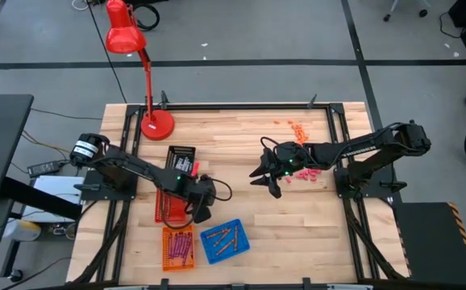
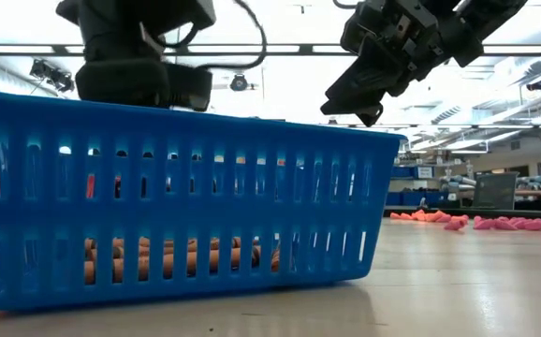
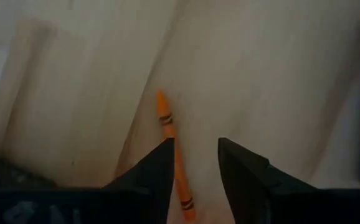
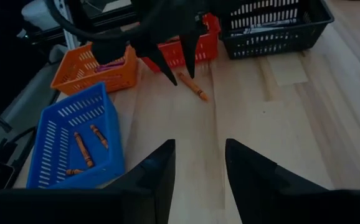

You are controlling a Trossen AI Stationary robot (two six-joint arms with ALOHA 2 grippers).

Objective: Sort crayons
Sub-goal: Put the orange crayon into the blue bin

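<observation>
On the wooden table (image 1: 241,161), four baskets cluster near the left arm: black (image 4: 273,25), red (image 4: 195,46), orange (image 4: 96,65) and blue (image 4: 74,137), the blue holding brown-orange crayons (image 4: 83,148). The left gripper (image 3: 195,168), fingers spread, hangs just above an orange crayon (image 3: 174,155) lying on the wood. The right gripper (image 4: 198,168), fingers apart and empty, hovers mid-table.

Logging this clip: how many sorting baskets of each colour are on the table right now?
blue slotted plastic basket: 1
orange slotted plastic basket: 1
red slotted plastic basket: 1
black slotted plastic basket: 1
Total: 4 baskets
</observation>
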